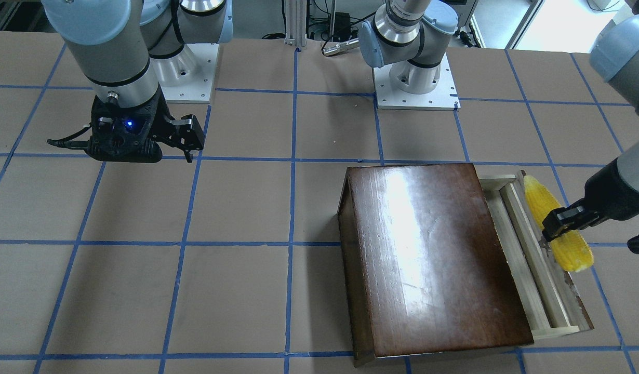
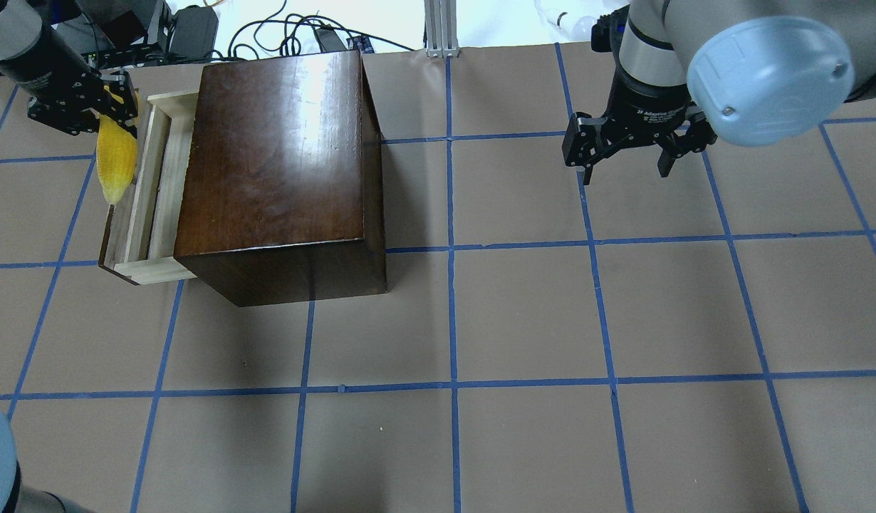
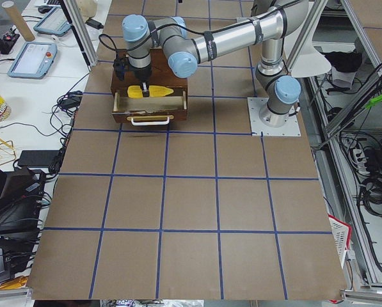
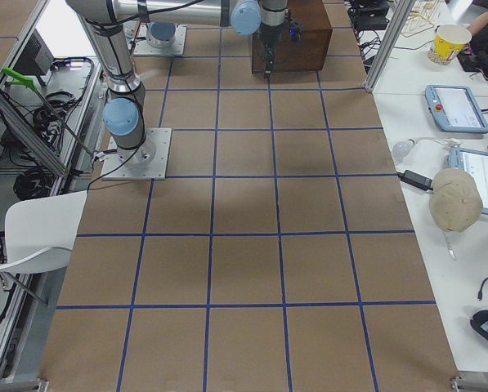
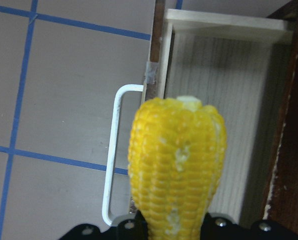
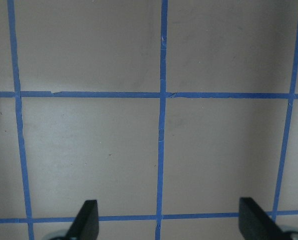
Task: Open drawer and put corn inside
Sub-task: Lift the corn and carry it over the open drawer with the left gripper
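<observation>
The brown-paper bench [image 2: 523, 313] is gridded with blue tape. Near its far left corner stands a glossy dark-brown wooden box [image 2: 274, 149]. Its pale wooden drawer [image 2: 159, 187] is pulled out toward the bench's left end. The right gripper [image 2: 625, 169] hangs over the far right part with its jaws spread and empty. The left gripper [image 2: 109, 107] clamps the corn [image 2: 116, 160], which lies lengthwise above the drawer's front panel and tray. A white loop handle [image 5: 111, 165] is on that panel.
</observation>
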`<state>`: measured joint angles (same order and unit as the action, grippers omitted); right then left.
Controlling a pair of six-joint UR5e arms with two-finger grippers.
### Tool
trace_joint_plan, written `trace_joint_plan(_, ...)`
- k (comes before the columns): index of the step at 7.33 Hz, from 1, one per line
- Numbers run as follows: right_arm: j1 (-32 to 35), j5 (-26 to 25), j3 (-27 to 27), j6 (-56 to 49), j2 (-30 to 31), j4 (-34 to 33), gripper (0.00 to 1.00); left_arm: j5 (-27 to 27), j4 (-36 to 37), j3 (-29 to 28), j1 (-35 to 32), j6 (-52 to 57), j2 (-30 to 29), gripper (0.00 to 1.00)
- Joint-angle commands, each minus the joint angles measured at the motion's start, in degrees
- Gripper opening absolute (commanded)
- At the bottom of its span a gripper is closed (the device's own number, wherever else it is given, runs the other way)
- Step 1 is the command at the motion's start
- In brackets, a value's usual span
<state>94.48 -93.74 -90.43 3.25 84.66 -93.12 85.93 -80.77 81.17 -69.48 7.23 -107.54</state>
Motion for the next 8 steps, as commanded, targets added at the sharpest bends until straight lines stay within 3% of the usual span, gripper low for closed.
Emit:
trace_joint_plan(1,0.0,0.0,0.0,0.0,0.1,0.0,1.0,-0.2,0.2,0.6,-0.4,2.4,-1.7,0.0)
trace_joint_plan(3,0.0,-0.1,0.0,0.0,0.1,0.0,1.0,-0.1,0.3,2.1,-0.3,9.4,-2.2,0.0)
trace_joint_plan(6,0.0,-0.1,0.0,0.0,0.1,0.0,1.0,-0.2,0.4,2.3,-0.3,7.5,-2.8,0.0)
trace_joint_plan(7,0.0,-0.1,0.0,0.0,0.1,0.0,1.0,-0.1,0.8,2.3,-0.3,7.8,-2.8,0.37)
trace_joint_plan(8,0.0,-0.1,0.0,0.0,0.1,0.0,1.0,0.1,1.6,2.2,-0.3,7.6,-2.8,0.95)
